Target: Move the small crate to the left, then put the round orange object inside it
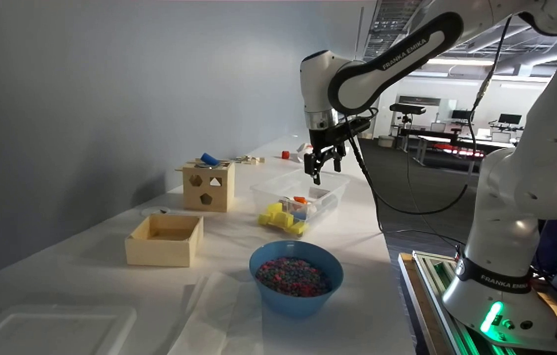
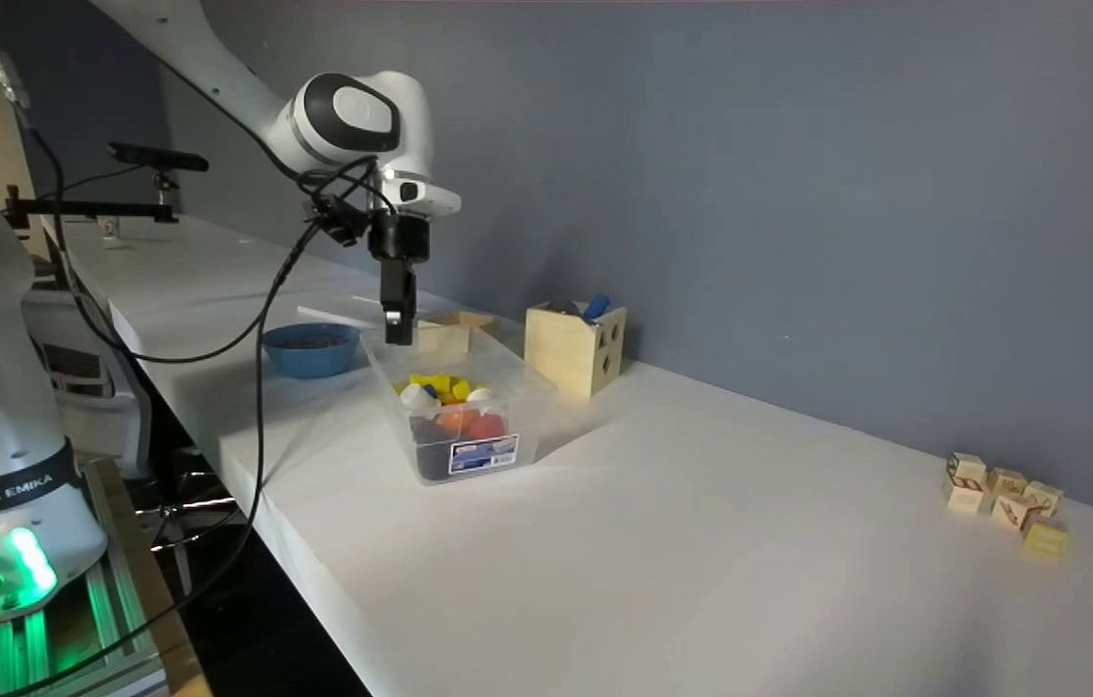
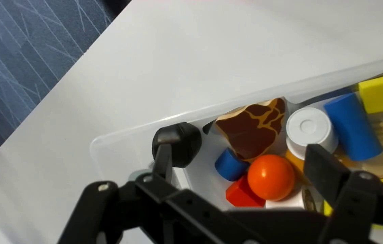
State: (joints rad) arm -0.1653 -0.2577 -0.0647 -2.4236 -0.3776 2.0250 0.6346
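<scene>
check the state of your black two-finger gripper (image 3: 242, 157): the fingers are spread wide and hold nothing. it hangs, fingertips downward, over the rectangular clear plastic bin (image 1: 327, 202). locate the small round orange ball (image 3: 271, 177) inside this bin; in your wrist view it appears between the fingers and partly covers a red faceted block (image 3: 242, 195). a white round cap (image 3: 310, 130) and a short blue cylinder (image 3: 229, 165) lie near it. locate the small, shallow, pale wooden crate (image 1: 160, 250) on the white tabletop (image 2: 701, 561), outside the bin. in an exterior view, you see it upright near the taller wooden cube with dark shaped holes (image 1: 221, 199). the round blue plastic bowl (image 1: 293, 304), holding small multicoloured pieces (image 1: 294, 276), stands near the crate but apart from it.
</scene>
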